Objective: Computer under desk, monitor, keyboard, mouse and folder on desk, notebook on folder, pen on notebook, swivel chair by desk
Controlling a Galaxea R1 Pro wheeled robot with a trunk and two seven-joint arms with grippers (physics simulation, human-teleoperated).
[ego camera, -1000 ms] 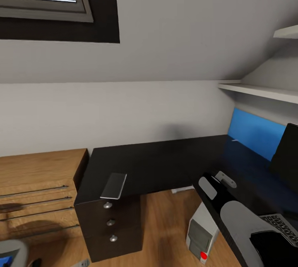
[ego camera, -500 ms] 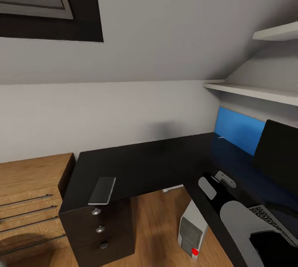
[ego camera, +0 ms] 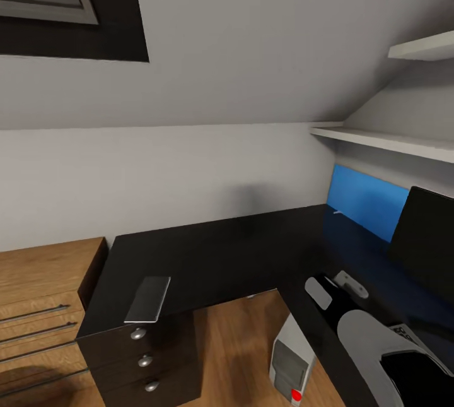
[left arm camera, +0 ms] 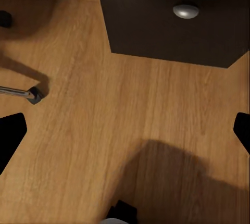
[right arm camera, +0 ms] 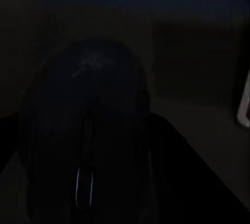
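The right gripper (right arm camera: 86,146) sits over a dark computer mouse (right arm camera: 86,130); whether its jaws are clamped on it cannot be told in the gloom. The left gripper (left arm camera: 125,130) hangs spread apart above the wood floor (left arm camera: 104,130), facing the black drawer unit (left arm camera: 172,26). Ahead of the right arm (ego camera: 362,331) lies the desk (ego camera: 239,249), the monitor (ego camera: 425,236) to its right, the notebook (ego camera: 148,300) well left, the computer (ego camera: 291,363) below.
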